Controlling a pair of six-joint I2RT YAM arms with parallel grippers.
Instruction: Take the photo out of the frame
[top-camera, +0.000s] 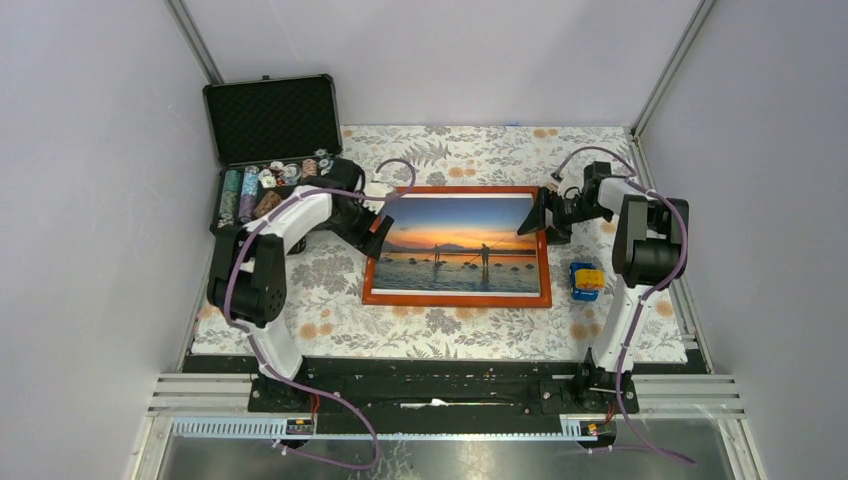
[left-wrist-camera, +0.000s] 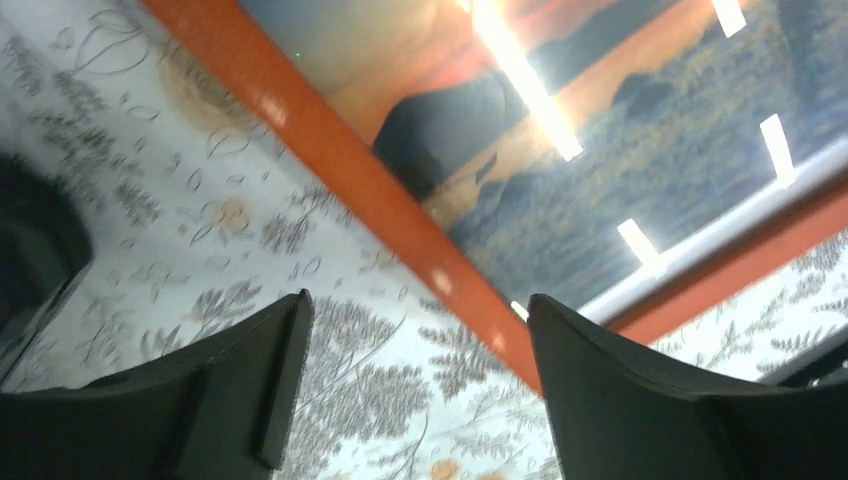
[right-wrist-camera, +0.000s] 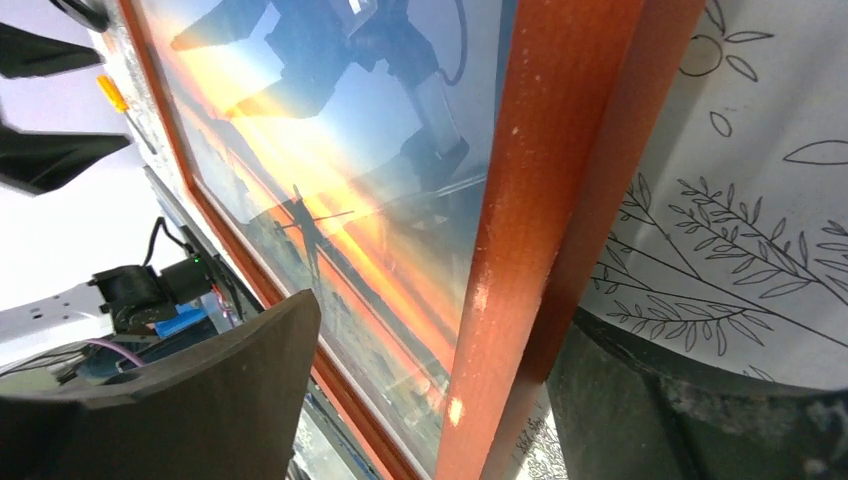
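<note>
**Overhead view.** The left jaws cover part of the left rail of the frame (top-camera: 456, 298); the right jaws cover part of its right rail. The stacked discs (top-camera: 262, 182) in the black case (top-camera: 270, 118) are poker chips; the small blue-and-yellow object (top-camera: 586, 280) is too small to identify.

**Left wrist view.** Blurred throughout. Glare streaks blot parts of the photo (left-wrist-camera: 690, 150), and the frame runs off the top and right edges.

**Right wrist view.** Reflections veil the photo. One jaw sits partly behind the frame's rail.
</note>
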